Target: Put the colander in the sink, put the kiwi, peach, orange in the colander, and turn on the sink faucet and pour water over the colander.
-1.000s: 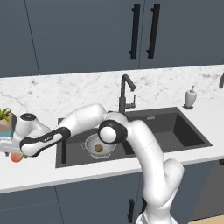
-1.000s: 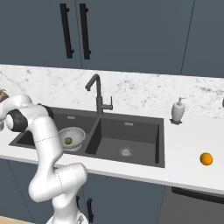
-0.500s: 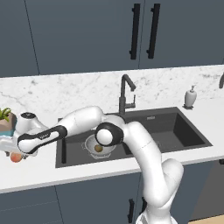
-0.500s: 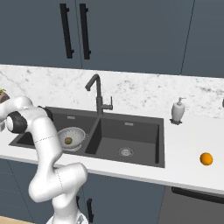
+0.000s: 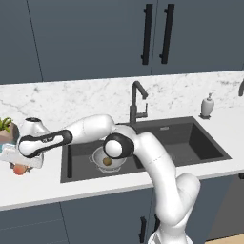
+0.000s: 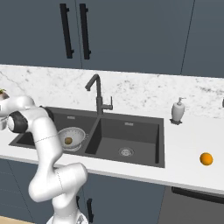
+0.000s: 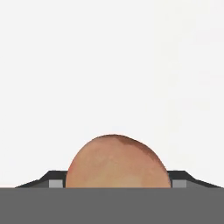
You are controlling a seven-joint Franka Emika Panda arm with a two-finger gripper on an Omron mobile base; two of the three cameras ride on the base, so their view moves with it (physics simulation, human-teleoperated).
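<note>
The peach (image 5: 18,169) is just lifting off the white counter left of the sink (image 5: 200,143), and my gripper (image 5: 21,164) holds it. In the hand view the peach (image 7: 117,162) sits between my two fingertips (image 7: 56,183), which press against its flanks; the gripper (image 7: 116,183) is closed on it. The colander (image 5: 97,155) rests in the sink's left basin with the kiwi (image 5: 107,161) inside it. From the right side I see the same colander (image 6: 78,133) and kiwi (image 6: 68,141). The orange (image 6: 206,159) lies on the counter right of the sink. No water runs from the sink faucet (image 5: 137,102).
A teal plant pot (image 5: 5,128) stands just behind my hand at the counter's left end. A white soap dispenser (image 6: 178,111) sits behind the sink's right corner. Dark cabinets hang above the marble backsplash.
My fingers have narrowed in on the peach, and the hand has risen slightly from the counter. The peach has moved slightly with the hand; the kiwi, the orange and the colander have stayed put.
</note>
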